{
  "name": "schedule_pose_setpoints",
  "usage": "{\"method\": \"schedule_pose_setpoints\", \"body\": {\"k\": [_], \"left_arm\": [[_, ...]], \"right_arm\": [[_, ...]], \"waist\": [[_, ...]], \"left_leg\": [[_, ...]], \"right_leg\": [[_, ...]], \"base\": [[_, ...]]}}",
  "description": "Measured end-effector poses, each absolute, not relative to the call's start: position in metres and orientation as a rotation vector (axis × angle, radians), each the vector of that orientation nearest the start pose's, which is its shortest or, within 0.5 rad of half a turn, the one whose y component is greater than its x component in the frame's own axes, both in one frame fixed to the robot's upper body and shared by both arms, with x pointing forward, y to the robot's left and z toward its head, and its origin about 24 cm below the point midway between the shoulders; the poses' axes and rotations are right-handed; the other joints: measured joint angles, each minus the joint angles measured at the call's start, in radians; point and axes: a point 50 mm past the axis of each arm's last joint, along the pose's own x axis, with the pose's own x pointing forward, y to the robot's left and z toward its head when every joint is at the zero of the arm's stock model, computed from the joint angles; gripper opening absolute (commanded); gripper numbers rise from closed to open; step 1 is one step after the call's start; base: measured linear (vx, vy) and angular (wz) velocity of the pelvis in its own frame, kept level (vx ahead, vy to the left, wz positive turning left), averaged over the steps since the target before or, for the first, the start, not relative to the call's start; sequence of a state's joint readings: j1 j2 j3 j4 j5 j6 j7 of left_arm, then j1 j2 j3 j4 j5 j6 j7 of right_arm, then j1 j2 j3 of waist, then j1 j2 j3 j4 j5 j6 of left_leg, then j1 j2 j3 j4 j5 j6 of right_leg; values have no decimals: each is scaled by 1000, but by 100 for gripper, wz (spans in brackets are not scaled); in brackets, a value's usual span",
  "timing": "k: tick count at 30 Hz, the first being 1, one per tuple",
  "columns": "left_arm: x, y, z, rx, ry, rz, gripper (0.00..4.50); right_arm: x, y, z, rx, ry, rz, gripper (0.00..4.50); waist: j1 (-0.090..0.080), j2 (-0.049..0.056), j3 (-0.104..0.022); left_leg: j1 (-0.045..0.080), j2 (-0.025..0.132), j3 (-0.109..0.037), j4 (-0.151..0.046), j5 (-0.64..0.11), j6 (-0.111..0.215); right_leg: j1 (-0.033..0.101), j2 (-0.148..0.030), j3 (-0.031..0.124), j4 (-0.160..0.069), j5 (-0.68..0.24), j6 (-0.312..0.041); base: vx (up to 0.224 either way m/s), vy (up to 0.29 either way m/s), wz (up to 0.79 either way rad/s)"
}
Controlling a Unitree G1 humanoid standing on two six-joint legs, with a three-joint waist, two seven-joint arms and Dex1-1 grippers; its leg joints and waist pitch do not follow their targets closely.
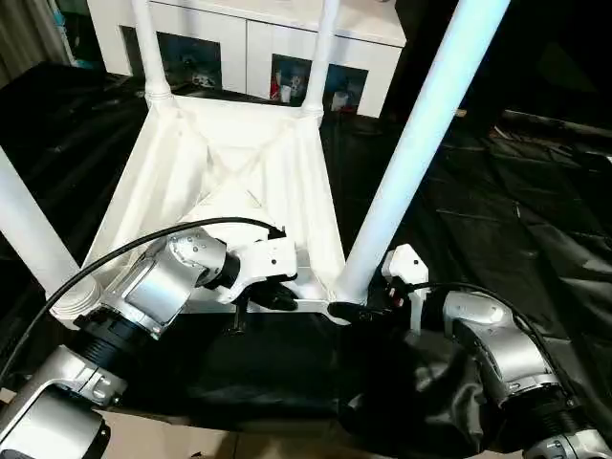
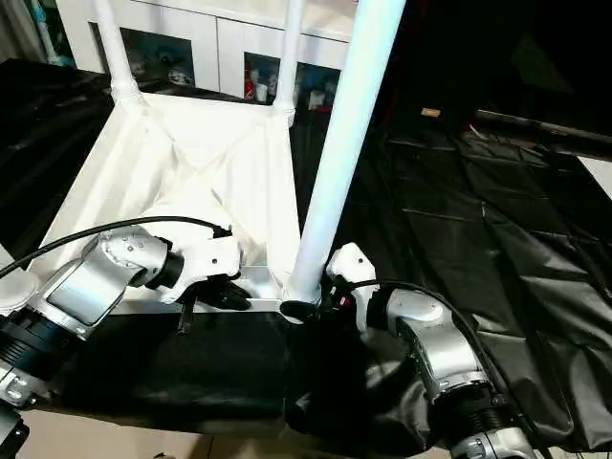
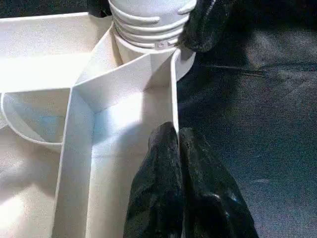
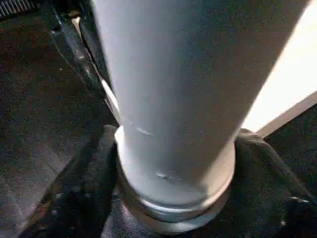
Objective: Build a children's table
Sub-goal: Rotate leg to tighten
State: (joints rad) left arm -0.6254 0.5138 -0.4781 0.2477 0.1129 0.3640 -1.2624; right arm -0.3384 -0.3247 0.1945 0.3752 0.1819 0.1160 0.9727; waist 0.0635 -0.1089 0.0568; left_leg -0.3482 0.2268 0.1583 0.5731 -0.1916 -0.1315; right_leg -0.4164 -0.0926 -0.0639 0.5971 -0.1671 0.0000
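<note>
Okay, quick look from the head camera. Upside-down table top point(image 1: 239, 153) lying ribbed side up on the black sheet point(image 1: 516, 210), slightly toward 11 o'clock of centre. Four legs standing up out of the corner sockets: far ones at 11 point(image 1: 150, 48) and 12 o'clock point(image 1: 323, 53), near-left leg point(image 1: 29, 229) way over at 9 o'clock, and the big near-right leg point(image 1: 411, 143) leaning up toward 1 o'clock from the top's 5 o'clock corner.

Left gripper point(image 1: 277, 298) sitting at the near rim of the top, around 6 o'clock of it, just beside that same corner socket. Pinched completely closed, tips pressed together with the rim's thin wall gripped between them.

Right gripper point(image 1: 356, 308) coming in from 3 o'clock at the very base of the near-right leg. Fairly wide, black fingers point(image 4: 84, 198) straddling the collar on both sides and hugging it, so clamped around the foot of the leg where it meets the socket.

Black cable point(image 1: 124, 251) looping over the left forearm. White cabinet point(image 1: 239, 29) with glass doors behind it all at 12 o'clock.
</note>
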Motion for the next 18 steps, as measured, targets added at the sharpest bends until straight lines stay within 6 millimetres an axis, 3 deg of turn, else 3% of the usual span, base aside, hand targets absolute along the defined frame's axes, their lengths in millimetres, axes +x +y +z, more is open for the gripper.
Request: {"method": "schedule_pose_setpoints", "body": {"k": [3,13,18], "left_arm": [[306,125,84,713,592,-1395,0],[306,126,83,699,601,-1389,0],[313,119,77,632,591,-1311,0]], "right_arm": [[285,-134,32,-102,287,1106,278],[283,-131,28,-57,282,1079,275],[289,-129,21,17,272,928,275]], "waist": [[0,-1,-1],[-2,-5,-3],[-5,-7,-5]], "left_leg": [[0,0,0,1,0,0],[1,0,0,2,0,0],[2,0,0,6,0,0]], "right_leg": [[0,0,0,1,0,0],[0,0,0,3,0,0],[1,0,1,6,2,-2]], "base": [[0,0,0],[0,0,0],[0,0,0]]}}
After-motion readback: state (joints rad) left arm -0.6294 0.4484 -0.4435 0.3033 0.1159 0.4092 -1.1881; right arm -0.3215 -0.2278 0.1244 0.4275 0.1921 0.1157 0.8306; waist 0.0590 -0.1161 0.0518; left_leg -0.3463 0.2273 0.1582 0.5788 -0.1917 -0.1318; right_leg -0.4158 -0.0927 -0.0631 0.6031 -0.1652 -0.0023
